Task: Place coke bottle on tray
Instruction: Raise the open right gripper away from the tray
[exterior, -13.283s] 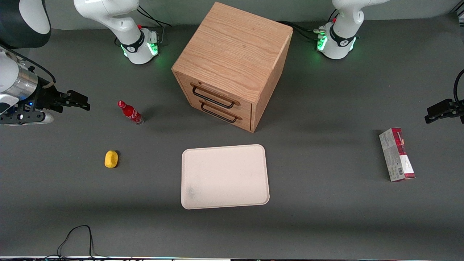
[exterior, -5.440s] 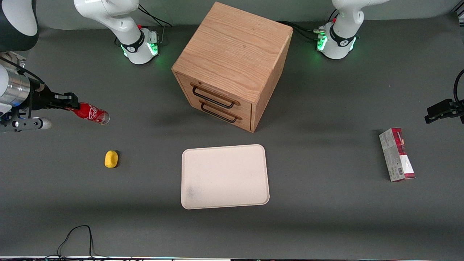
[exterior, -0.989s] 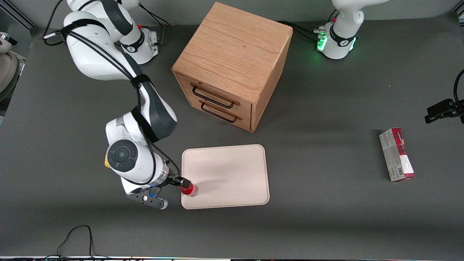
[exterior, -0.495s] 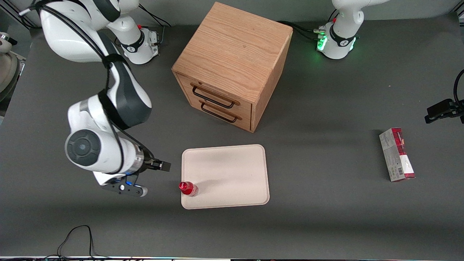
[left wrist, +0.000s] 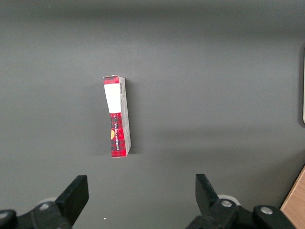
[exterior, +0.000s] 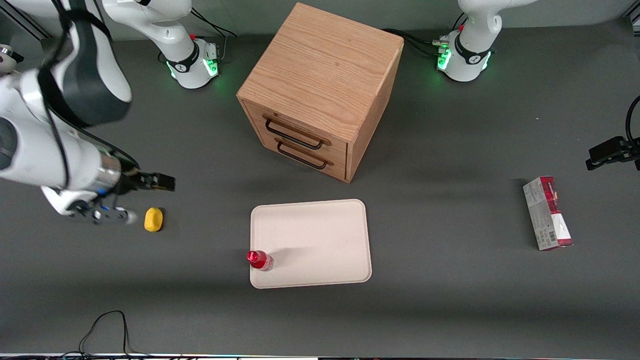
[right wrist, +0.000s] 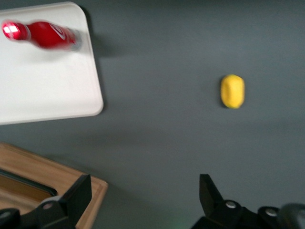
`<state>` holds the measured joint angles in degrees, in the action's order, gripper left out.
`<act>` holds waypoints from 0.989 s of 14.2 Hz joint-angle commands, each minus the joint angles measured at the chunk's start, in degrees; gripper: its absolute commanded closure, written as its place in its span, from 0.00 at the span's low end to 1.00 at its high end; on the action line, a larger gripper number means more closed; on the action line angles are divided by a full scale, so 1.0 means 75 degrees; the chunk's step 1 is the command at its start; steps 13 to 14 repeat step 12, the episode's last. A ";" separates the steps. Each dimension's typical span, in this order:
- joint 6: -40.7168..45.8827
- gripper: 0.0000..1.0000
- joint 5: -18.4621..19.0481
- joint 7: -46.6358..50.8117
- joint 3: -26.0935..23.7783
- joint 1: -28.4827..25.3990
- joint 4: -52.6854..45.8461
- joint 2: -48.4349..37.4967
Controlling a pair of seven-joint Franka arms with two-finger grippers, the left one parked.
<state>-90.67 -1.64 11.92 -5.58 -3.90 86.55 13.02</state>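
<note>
The coke bottle [exterior: 259, 260] stands upright on the tray [exterior: 320, 240], in the tray's corner nearest the front camera on the working arm's side. In the right wrist view the coke bottle [right wrist: 43, 34] shows red on the pale tray [right wrist: 43, 90]. My gripper [exterior: 162, 182] hangs open and empty above the table, well away from the tray toward the working arm's end, high above a yellow object [exterior: 153, 219]. In the wrist view its fingers [right wrist: 80, 195] are spread wide over bare table, the gripper [right wrist: 143, 198] holding nothing.
A wooden two-drawer cabinet [exterior: 320, 90] stands farther from the camera than the tray. The small yellow object [right wrist: 232, 90] lies on the table well below my gripper. A red-and-grey carton [exterior: 547, 212] lies toward the parked arm's end; the same carton [left wrist: 116, 116] shows in the left wrist view.
My gripper let go of the coke bottle on the tray, opened, then rose and drew away toward the working arm's end. The bottle stays upright on the tray.
</note>
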 commanded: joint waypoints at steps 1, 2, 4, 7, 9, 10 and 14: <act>-0.0018 0.00 -0.0191 -0.0849 0.0891 -0.0637 0.1314 -0.1276; 0.0064 0.00 -0.0180 -0.0898 0.1418 -0.1116 0.1350 -0.1394; 0.0333 0.00 -0.0180 -0.1259 0.1926 -0.1449 0.1269 -0.1489; 0.0511 0.00 -0.0098 -0.1308 0.1927 -0.1380 0.1175 -0.1712; 0.0534 0.00 -0.0109 -0.1308 0.1613 -0.0959 0.1070 -0.1724; 0.0627 0.00 -0.0121 -0.1308 0.1390 -0.0714 0.1023 -0.1724; 0.0791 0.00 -0.0180 -0.1308 0.1318 -0.0606 0.0801 -0.1712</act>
